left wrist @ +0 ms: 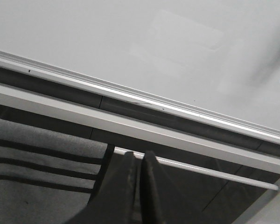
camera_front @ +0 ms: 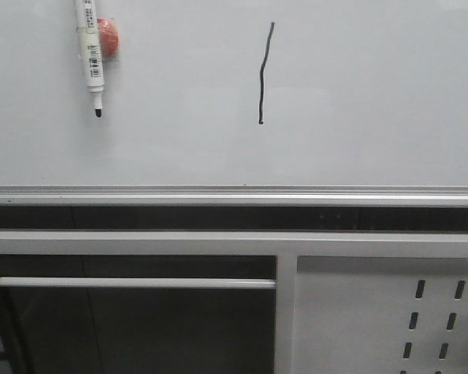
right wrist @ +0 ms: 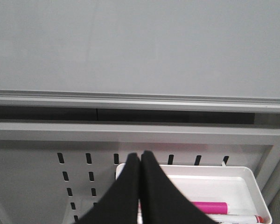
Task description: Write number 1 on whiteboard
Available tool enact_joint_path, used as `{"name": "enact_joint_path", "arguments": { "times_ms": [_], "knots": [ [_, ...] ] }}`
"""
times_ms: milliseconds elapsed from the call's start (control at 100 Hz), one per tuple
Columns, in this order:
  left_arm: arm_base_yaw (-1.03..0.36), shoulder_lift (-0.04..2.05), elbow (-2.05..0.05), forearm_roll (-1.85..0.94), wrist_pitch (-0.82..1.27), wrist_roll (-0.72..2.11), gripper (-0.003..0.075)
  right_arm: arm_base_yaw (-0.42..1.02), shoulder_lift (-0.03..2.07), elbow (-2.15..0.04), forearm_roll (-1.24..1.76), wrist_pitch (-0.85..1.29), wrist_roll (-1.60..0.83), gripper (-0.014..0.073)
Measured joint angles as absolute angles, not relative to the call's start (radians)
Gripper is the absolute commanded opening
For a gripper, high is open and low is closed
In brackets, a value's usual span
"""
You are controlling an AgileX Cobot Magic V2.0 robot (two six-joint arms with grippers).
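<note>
Whiteboard (camera_front: 374, 93): number 1 (camera_front: 263, 74), black wavy upright stroke, upper middle of board; marker pen (camera_front: 90, 54) near upper left corner. Left claw (left wrist: 139, 161) and right claw (right wrist: 141, 161): both pressed closed, empty, below board's bottom edge, well apart from stroke

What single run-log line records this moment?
number 1: drawn on whiteboard | marker pen: hanging upper left | left gripper: shut, empty | right gripper: shut, empty
</note>
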State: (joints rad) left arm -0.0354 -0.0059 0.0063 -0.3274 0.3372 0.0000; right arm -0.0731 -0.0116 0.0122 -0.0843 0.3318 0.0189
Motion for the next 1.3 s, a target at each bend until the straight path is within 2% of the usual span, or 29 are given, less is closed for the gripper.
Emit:
{"name": "enact_joint_path", "arguments": {
  "times_ms": [940,1300],
  "knots": [
    [-0.035,-0.006,0.006,-0.327,0.337,0.0,-0.0018,-0.073,-0.012,0.012,-0.084,0.332,0.019,-0.0071],
    [-0.035,-0.006,0.006,-0.203,0.335,0.0,-0.0018,-0.073,-0.012,0.012,-0.084,0.332,0.019,-0.0071]
  ]
}}
